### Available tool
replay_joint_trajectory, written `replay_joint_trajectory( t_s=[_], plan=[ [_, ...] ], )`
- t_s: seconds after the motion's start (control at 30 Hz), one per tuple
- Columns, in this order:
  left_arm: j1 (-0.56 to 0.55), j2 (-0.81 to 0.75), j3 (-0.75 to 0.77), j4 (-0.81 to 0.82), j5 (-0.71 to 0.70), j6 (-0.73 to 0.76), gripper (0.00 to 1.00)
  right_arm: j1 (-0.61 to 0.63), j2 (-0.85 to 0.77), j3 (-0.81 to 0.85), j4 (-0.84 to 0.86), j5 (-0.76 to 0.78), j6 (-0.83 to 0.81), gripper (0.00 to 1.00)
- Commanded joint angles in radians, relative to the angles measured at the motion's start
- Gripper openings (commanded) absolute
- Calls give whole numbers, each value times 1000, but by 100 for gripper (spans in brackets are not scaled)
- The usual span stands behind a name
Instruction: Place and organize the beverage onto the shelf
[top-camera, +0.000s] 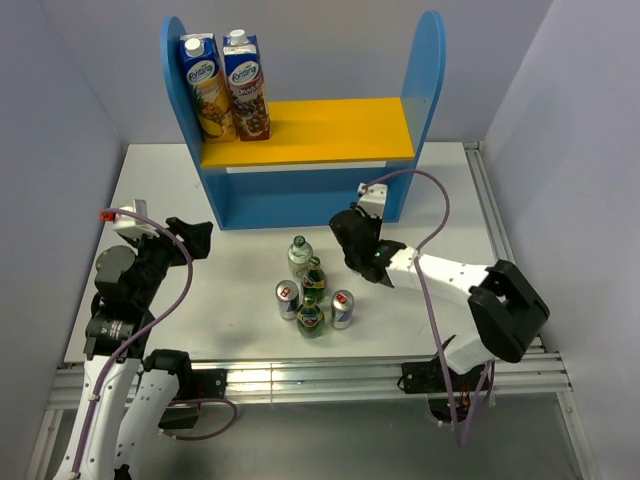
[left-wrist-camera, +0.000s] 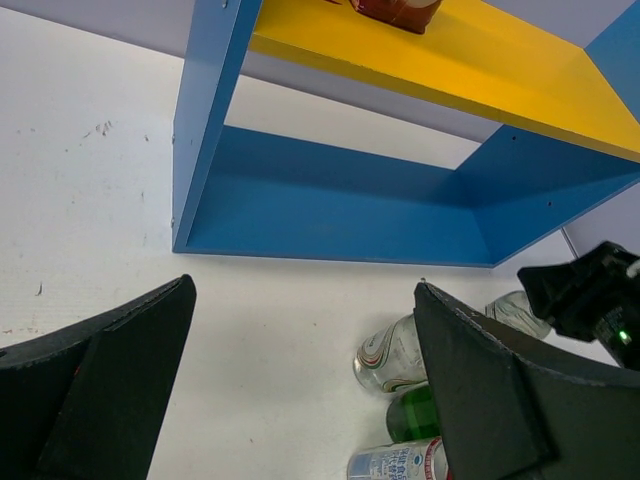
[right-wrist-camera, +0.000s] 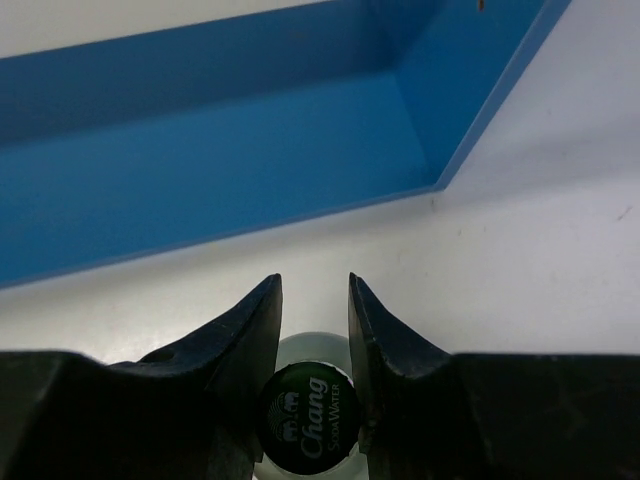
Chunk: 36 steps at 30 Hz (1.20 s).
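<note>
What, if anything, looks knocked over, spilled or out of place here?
Nothing stands out. The cluster of bottles and cans on the table stands upright with no spill, and both juice cartons stand upright on the shelf's yellow board. The right gripper pinches a Chang-capped bottle by its top.

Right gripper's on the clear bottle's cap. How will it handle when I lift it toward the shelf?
The right gripper pinches the clear bottle only at its small round cap, so it may swing or twist. It looks like glass: probably heavy for its size and breakable if dropped. Tall and narrow, it could tip when set down.
</note>
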<state>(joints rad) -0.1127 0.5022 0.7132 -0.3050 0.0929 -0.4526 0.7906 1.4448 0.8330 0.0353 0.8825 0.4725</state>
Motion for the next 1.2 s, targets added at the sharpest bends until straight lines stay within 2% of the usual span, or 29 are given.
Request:
replay_joint_trajectory(
  t_s=[0.0,0.23,0.53,0.87,1.17],
  plan=[
    [-2,4,26,21,25,22,97,-54,41,136,115,96,-78,0],
    [-2,13,26,21,28,23,97,-137,115,259,132,78,-155,0],
    [-2,18,26,20,24,23,97,-134,8,402,43,44,-192,0],
    [-2,25,26,18,24,28,97,-122,-40,724,-149,42,-265,0],
    [-2,29,29,17,22,29,97,-117,72,1044,-250,44,-379,0]
  ],
)
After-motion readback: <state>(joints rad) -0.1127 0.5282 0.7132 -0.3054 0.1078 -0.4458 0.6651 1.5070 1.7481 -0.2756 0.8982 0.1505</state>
